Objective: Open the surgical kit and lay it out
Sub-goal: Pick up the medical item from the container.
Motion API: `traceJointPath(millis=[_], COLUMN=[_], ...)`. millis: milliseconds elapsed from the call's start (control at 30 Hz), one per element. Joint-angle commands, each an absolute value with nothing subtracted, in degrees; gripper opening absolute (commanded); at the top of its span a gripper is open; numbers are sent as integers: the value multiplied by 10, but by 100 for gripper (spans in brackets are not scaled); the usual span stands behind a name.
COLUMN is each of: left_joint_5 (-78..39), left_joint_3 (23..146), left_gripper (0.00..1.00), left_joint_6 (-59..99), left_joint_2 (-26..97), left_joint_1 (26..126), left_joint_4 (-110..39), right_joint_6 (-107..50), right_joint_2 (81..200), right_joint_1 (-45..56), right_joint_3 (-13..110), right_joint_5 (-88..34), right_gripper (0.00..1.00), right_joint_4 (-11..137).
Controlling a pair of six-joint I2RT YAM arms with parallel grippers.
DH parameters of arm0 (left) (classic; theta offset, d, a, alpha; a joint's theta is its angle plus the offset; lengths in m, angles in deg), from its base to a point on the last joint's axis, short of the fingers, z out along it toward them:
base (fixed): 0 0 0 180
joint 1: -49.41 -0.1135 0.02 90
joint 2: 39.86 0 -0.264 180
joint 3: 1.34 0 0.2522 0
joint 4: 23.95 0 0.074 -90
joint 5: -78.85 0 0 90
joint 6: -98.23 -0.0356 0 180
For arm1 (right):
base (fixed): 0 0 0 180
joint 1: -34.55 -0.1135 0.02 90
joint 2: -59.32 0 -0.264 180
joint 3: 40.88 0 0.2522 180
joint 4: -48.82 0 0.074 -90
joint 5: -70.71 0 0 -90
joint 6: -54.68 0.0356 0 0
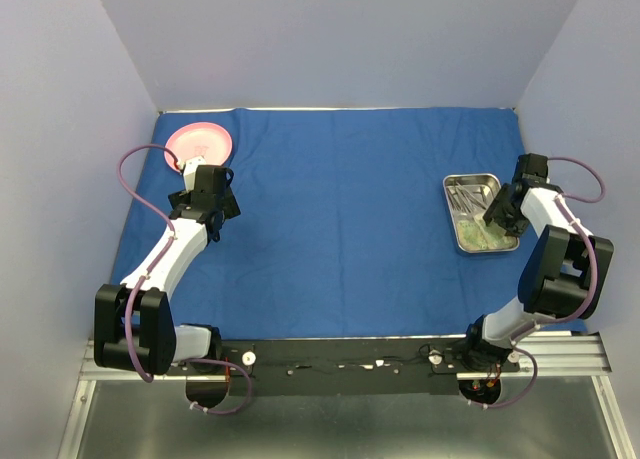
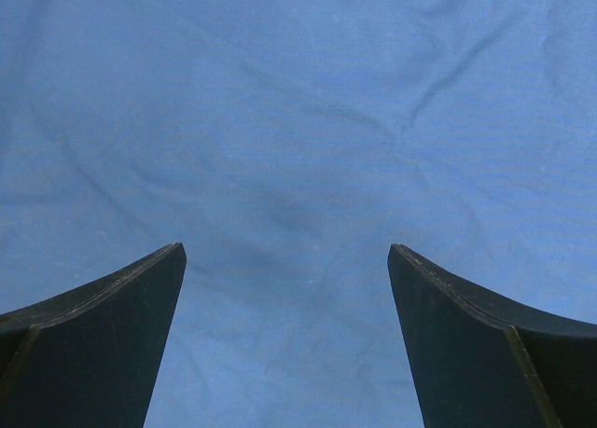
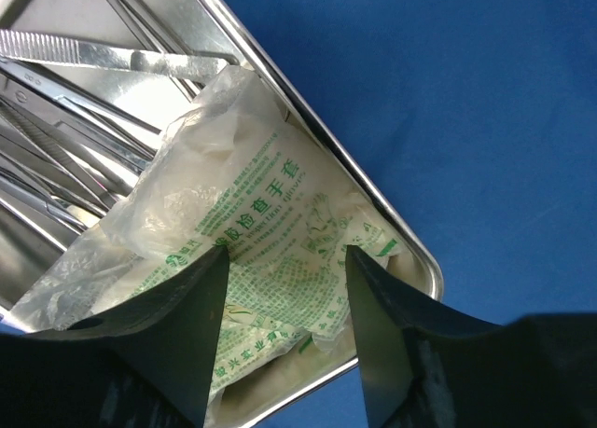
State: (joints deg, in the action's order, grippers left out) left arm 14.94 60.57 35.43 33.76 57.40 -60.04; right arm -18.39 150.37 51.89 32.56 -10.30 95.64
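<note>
The royal-blue cloth wrap (image 1: 330, 219) lies spread flat over the table. On its right side stands the small steel tray (image 1: 470, 179), which holds silver forceps and tweezers (image 3: 112, 60) and two clear packets printed in green (image 3: 252, 214). My right gripper (image 3: 287, 251) hangs over the tray's near end (image 1: 497, 222), jaws open, one fingertip on each side of the top packet, close to it. My left gripper (image 2: 287, 251) is wide open over bare cloth at the left (image 1: 212, 191), with nothing between its fingers.
A pink round plate (image 1: 200, 142) sits at the far left corner of the cloth, just beyond the left gripper. Pale walls close in the back and both sides. The tray's rim (image 3: 373, 200) runs beside the right fingertip.
</note>
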Motion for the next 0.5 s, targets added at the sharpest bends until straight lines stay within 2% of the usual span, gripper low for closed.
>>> traceJointPath(millis=[0,33,67,133,167,233,267,300,467], left_joint_5=[143,143,142,138,136,132,129,125,84], left_joint_3=[618,619,619,619,620,621,624,628,660], left_gripper=[99,99,99,99,99,99,99,99,99], left_joint_6=[352,353,354,353,354,353,353,354,361], left_joint_2=[338,339,339,339,339,337,334,334,331], left_joint_1=[578,578,578,579,579,579,580,581,592], left_joint_4=[-587,-588,-588,-588,-589,-592,-595,-598,-616], right_joint_6=[-177,-177,-176,-168,-163,-156,-154,-148,-127], right_joint_2=[1506,1505,1502,1499,1494,1490,1480,1474,1418], right_joint_1=[525,525,525,525,525,525,525,525,513], right_joint_3=[319,319,319,316,315,318,319,321,342], right_joint_5=[-138,-140,-142,-143,-145,-146,-149,-148,-161], right_gripper=[49,43,33,27,19,12,4,1,1], right_joint_4=[942,943,944,945,947,954,961,964,994])
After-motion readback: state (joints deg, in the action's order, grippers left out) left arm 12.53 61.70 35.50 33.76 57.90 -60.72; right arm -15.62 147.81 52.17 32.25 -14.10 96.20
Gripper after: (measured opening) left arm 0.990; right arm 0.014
